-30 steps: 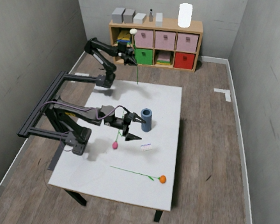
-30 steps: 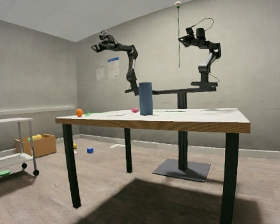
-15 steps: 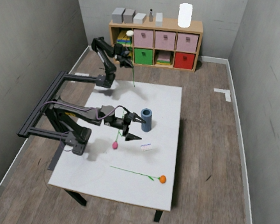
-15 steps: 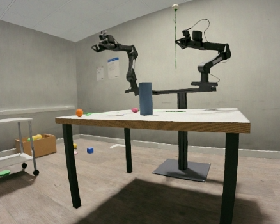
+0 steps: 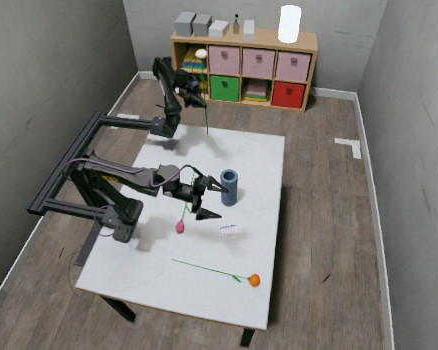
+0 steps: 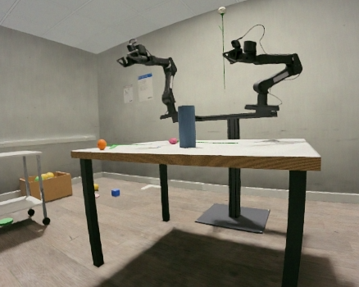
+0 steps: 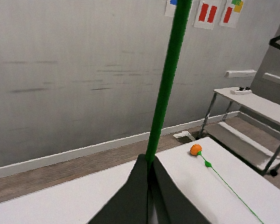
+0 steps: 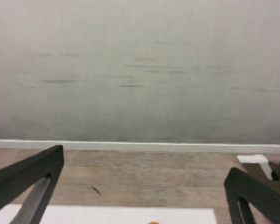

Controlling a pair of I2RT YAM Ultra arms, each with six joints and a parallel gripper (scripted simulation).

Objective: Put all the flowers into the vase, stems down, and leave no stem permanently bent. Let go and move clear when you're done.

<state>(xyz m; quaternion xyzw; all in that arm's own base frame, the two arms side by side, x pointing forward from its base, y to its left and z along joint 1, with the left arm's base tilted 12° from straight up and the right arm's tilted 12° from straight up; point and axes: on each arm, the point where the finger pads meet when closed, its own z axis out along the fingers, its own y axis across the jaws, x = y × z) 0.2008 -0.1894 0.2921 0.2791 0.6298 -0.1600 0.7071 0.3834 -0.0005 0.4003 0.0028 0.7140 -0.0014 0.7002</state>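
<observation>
The white flower (image 5: 201,53) (image 6: 222,11) is upright, head up; its straight green stem (image 7: 166,85) is pinched in my shut left gripper (image 5: 205,105) (image 6: 224,55) (image 7: 149,161), high above the table's far end in the top view. The stem's lower end hangs free. The blue vase (image 5: 229,195) (image 6: 187,127) stands upright. The pink flower (image 5: 180,227) (image 6: 173,141) lies on the table, its stem partly hidden by my right arm. The orange flower (image 5: 255,280) (image 6: 102,144) (image 7: 196,150) (image 8: 153,222) lies near a corner. My right gripper (image 5: 223,203) (image 6: 119,61) (image 8: 146,164) is open and empty, high above the table.
The white table (image 5: 151,270) (image 6: 275,151) carries a small printed mark (image 5: 229,230) beside the vase. In the top view my right arm reaches across the pink flower's stem toward the vase. A shelf unit (image 5: 311,45) stands beyond the far end, and a white cart (image 6: 13,154) stands apart.
</observation>
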